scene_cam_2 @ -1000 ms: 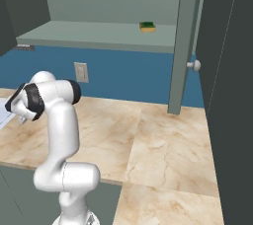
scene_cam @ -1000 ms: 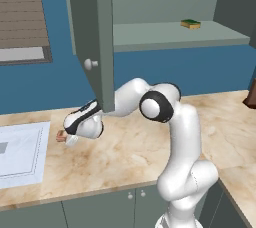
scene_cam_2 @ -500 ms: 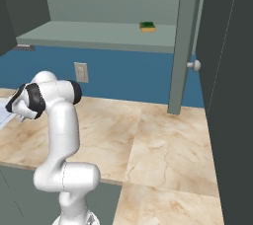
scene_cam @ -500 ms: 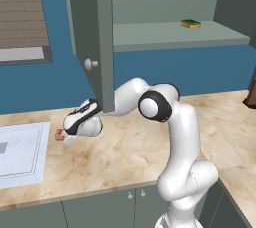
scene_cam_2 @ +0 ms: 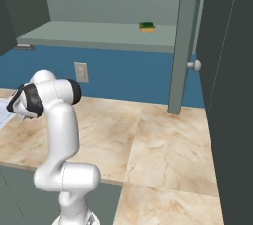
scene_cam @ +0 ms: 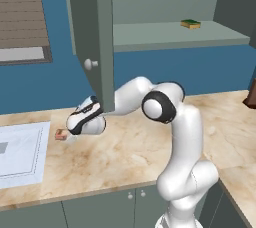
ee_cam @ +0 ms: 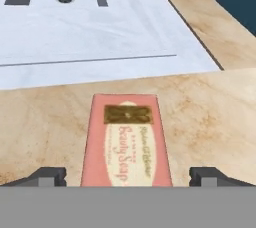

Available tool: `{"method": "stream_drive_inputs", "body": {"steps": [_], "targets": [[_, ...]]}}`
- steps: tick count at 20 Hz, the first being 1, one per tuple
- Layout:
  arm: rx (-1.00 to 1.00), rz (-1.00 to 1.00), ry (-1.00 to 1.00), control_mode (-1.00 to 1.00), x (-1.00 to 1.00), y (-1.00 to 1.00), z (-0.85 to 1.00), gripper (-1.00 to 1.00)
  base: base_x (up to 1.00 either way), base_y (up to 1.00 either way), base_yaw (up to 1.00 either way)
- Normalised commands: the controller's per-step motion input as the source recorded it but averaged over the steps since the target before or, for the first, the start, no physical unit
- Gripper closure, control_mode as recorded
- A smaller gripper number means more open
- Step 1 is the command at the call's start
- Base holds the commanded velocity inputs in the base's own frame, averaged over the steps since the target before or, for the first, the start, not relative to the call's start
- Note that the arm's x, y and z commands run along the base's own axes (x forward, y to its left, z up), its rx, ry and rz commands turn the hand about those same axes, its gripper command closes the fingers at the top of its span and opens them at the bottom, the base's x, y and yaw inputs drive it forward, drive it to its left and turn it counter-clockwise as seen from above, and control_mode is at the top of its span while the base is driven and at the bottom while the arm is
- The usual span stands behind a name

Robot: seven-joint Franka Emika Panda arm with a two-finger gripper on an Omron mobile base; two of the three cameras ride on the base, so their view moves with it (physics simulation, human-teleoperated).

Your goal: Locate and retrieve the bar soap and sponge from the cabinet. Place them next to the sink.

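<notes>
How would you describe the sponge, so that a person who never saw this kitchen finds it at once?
Look at the open grey-green cabinet on the wall above the marble counter. On its flat shelf lies the sponge, alone. It is a small dark green block with a yellow layer, unlike the pinkish-red bar soap down on the counter.

place: kitchen | signs: marble counter point(scene_cam: 125, 152), sink point(scene_cam: 20, 152), open wall cabinet point(scene_cam: 165, 34), wall socket point(scene_cam_2: 80, 72)

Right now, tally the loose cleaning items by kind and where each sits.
Bar soap: 1, flat on the counter beside the sink, between the open gripper tips, untouched
Sponge: 1, on the cabinet shelf
Total: 2
</notes>
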Motion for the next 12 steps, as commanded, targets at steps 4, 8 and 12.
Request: {"method": "stream_drive_inputs", "body": {"steps": [4, 8, 12], "targets": [[0.0, -0.04, -0.11, -1.0, -0.3, -0.48, 0.45, -1.0, 0.0, 0.0, 0.0], [-0.05, -0.15, -0.02, -1.0, -0.2, -0.56, 0.29, -1.0, 0.0, 0.0, 0.0], [-0.06, -0.23, 0.05, -1.0, -0.06, -0.58, 0.08, -1.0, 0.0, 0.0, 0.0]]}}
